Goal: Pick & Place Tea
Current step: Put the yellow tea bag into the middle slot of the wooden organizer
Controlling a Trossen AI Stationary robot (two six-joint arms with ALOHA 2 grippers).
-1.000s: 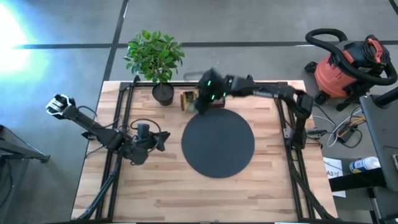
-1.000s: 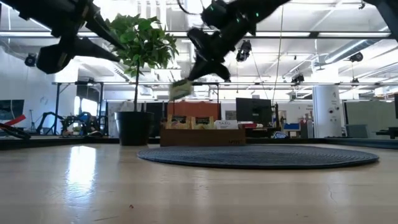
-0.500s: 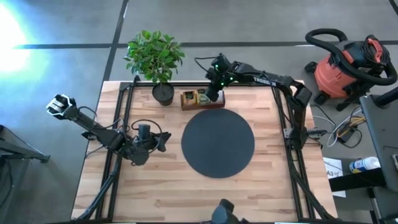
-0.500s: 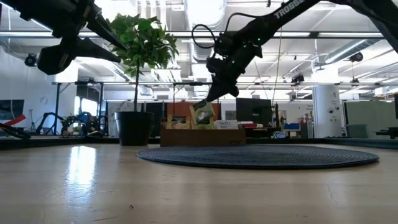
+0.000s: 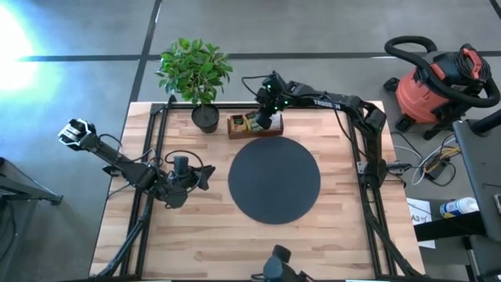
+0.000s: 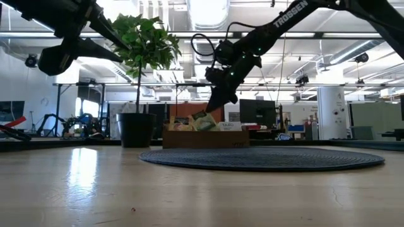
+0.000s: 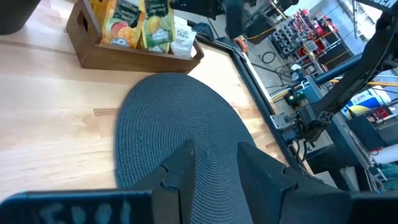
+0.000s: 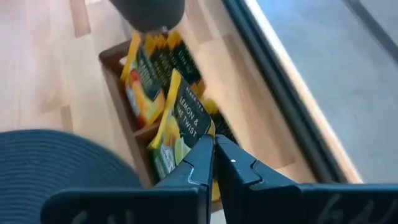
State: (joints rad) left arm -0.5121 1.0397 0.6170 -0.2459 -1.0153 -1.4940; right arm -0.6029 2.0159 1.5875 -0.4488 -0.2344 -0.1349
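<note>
While pinched by right gripper, sachet (green) hangs tilted.

Right claw pinches a tea sachet above the wooden tray.

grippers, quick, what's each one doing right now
Left gripper: open, holding nothing, left of the black mat.
Right gripper: shut on a green tea sachet, at the wooden tray.
</note>
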